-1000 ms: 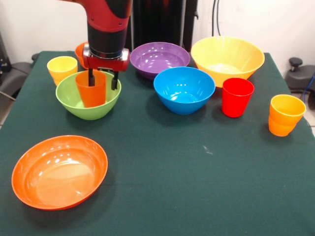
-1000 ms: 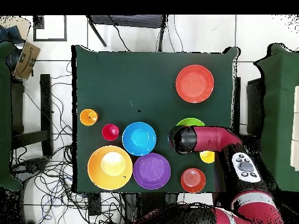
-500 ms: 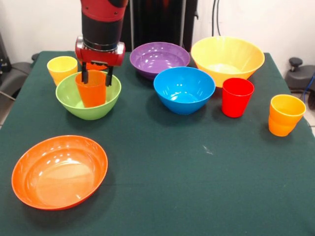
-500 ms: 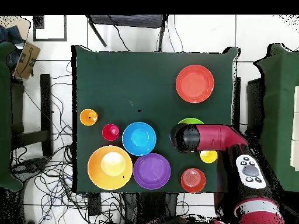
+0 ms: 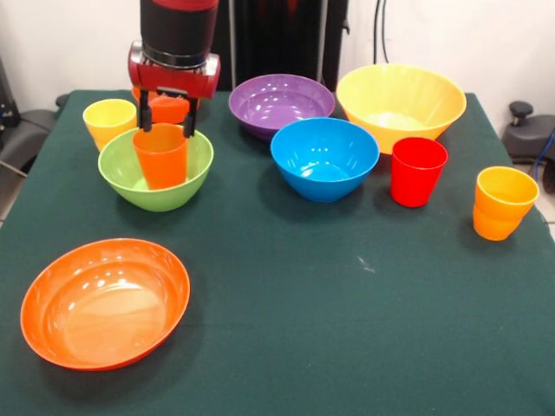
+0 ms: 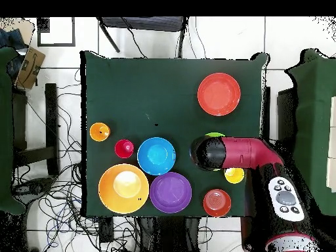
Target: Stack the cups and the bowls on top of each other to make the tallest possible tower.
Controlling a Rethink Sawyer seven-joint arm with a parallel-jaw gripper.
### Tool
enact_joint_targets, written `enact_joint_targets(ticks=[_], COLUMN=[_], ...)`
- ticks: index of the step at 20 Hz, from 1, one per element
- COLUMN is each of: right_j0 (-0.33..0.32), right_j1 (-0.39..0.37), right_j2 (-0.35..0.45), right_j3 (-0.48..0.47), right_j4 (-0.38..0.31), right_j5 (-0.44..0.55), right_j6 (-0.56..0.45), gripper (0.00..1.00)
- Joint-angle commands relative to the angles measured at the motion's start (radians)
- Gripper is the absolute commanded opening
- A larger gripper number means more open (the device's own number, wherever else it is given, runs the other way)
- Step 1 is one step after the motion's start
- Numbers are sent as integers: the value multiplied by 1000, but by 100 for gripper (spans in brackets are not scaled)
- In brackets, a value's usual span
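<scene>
Orange cup point(image 5: 161, 154) upright inside green bowl point(image 5: 156, 171), yellow cup point(image 5: 109, 120) just beside, purple bowl point(image 5: 280, 103), blue bowl point(image 5: 324, 158), big yellow bowl point(image 5: 401, 104), red cup point(image 5: 417, 171), yellow-orange cup point(image 5: 502, 202), wide shallow orange bowl point(image 5: 105, 302) well apart, near the front.

Green table point(image 5: 347, 329) carries scattered bowls point(image 5: 324, 158); cups point(image 5: 418, 171) alongside.

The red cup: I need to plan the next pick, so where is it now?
In the front view the red cup stands upright right of centre, beside the blue bowl and in front of the big yellow bowl.
</scene>
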Motion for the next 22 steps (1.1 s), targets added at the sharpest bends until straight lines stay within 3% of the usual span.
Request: enact_joint_targets(ticks=[1, 12, 22], right_j0=[-4, -28, 2], right_j1=[-13, -45, 51], right_j2=[110, 91, 39], right_j3=[115, 333, 324], right_j4=[16, -17, -93], right_j5=[94, -20, -150], right_j6=[-102, -24, 52], gripper=[100, 100, 100])
